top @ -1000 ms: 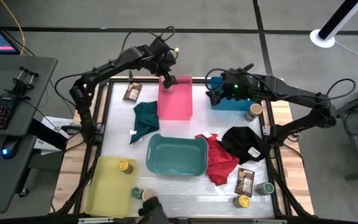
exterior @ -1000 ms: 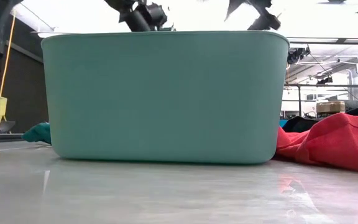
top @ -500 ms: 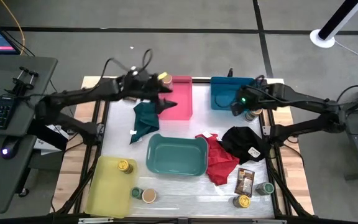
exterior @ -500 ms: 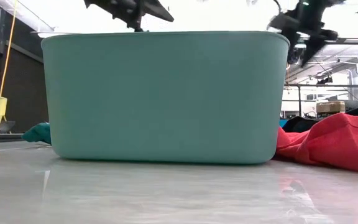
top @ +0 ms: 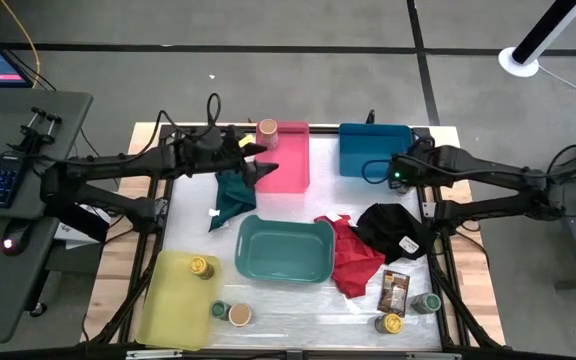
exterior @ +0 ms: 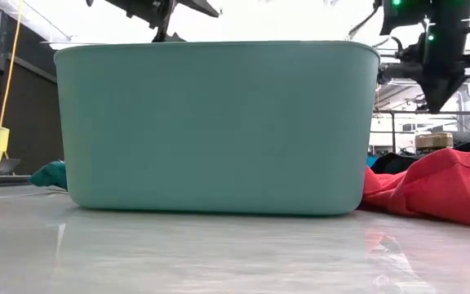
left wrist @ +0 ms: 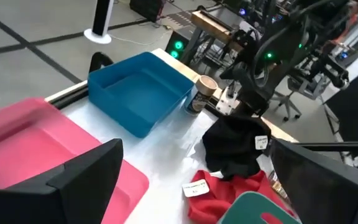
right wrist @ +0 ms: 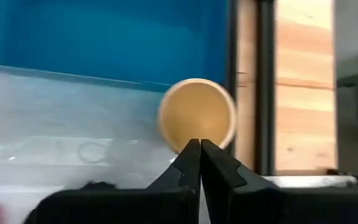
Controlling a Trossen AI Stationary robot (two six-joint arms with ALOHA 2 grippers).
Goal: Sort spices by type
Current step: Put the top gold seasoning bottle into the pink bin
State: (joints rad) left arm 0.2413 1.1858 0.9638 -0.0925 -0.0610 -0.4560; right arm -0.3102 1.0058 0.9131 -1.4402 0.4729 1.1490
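Beside the blue bin (top: pixel 373 148), at the far right of the table, the right gripper (right wrist: pixel 199 163) hung directly over a tan-lidded spice jar (right wrist: pixel 196 122) with its jaws pressed together and empty; the fingertips met in front of the lid without gripping it. That jar stood upright on the tabletop, just outside the bin's wall, near the wooden table edge. It looked small, rigid and light, probably smooth and a bit slippery, and likely to tip if nudged from one side. My guess was that the fingers would need to spread and come down on opposite sides of the round body below the lid. The left gripper (top: pixel 260 160) hovered near the pink bin (top: pixel 286 160) with its jaws spread wide, holding nothing. Other jars and a brown packet (top: pixel 395 291) lay along the near edge, some of the jars close to the yellow bin (top: pixel 173 300).
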